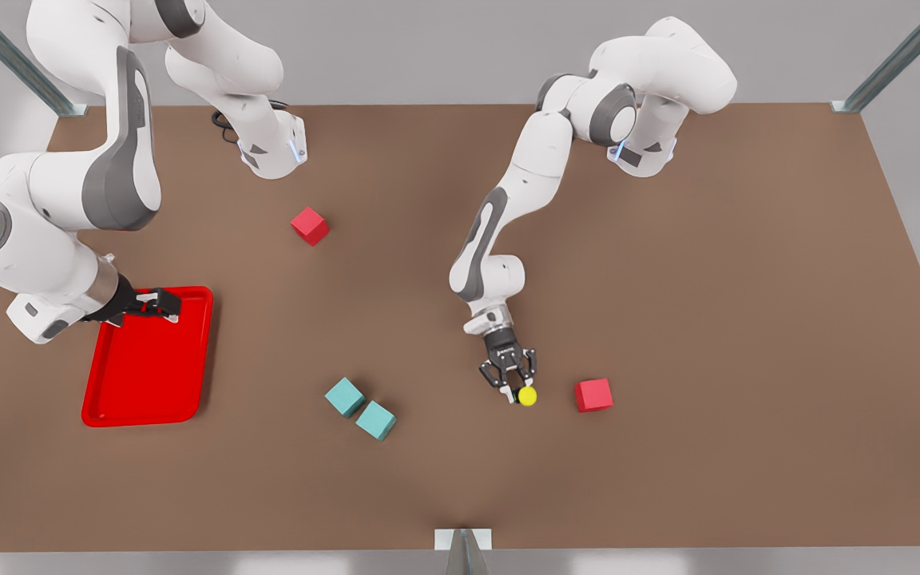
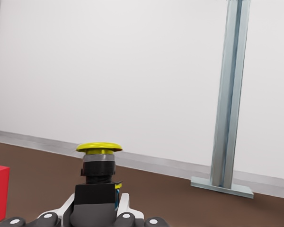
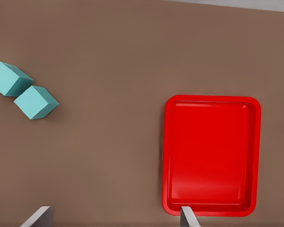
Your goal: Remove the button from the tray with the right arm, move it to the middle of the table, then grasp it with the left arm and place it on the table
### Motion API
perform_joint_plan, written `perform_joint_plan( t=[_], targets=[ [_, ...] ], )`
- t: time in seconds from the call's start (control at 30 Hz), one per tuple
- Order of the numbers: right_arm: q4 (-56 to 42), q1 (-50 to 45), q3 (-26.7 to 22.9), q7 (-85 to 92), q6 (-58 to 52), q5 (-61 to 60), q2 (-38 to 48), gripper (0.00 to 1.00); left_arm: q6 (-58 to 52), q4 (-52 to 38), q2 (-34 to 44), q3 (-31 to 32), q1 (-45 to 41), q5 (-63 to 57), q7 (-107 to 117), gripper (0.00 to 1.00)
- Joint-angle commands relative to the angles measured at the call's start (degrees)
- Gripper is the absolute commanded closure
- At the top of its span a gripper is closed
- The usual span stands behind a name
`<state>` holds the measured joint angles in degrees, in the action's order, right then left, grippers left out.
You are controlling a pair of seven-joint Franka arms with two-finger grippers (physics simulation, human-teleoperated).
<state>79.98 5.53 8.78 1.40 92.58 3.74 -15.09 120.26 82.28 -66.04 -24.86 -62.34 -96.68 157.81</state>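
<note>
Yellow-capped button (image 2: 99,176) clamped in left end effector (image 1: 517,389) | right end effector (image 1: 158,307) apart over tray (image 1: 134,391)

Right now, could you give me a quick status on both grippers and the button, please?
Left gripper shut on button, low by red cube. Right gripper open above empty tray, waiting. Nothing in the way.

The left gripper (image 1: 517,382) has a red cube (image 1: 593,394) near it on the front view's right and two touching teal cubes (image 1: 360,408) on the other side; bare counter (image 1: 707,319) lies beyond.
</note>
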Motion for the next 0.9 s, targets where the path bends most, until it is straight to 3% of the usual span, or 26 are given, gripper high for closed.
perform_joint_plan(
  t=[0.0, 0.1, 0.13, 0.17, 0.6, 0.87],
  targets=[
    [-0.1, 0.0, 0.0, 0.0, 0.0, -0.1, 0.1, 0.00, -0.1, 0.0, -0.2, -0.1, 0.1, -1.8, 5.7, 0.48],
    [-0.1, 0.0, 0.0, 0.0, 0.0, -0.1, 0.1, 0.00, -0.1, -0.1, -0.3, -0.1, 0.4, -1.8, 5.8, 0.47],
    [-0.1, 0.0, 0.0, 0.0, 0.0, -0.1, 0.1, 0.00, -0.1, -0.1, -0.3, 0.0, 0.5, -1.8, 5.8, 0.27],
    [-0.1, 0.0, 0.0, 0.0, 0.0, -0.1, 0.1, 0.00, -0.1, -0.1, -0.4, 0.0, 0.5, -1.8, 6.0, 0.00],
    [-0.1, 0.0, 0.0, 0.0, 0.0, -0.1, 0.1, 0.00, -0.3, -1.8, -0.5, -0.1, 1.2, -1.9, 3.8, 0.00],
    [-0.1, -0.2, 0.0, -0.2, 0.1, -0.1, -0.3, 0.00, 15.9, -1.4, 2.4, -7.9, 1.4, -4.2, 0.5, 0.00]
  ],
)
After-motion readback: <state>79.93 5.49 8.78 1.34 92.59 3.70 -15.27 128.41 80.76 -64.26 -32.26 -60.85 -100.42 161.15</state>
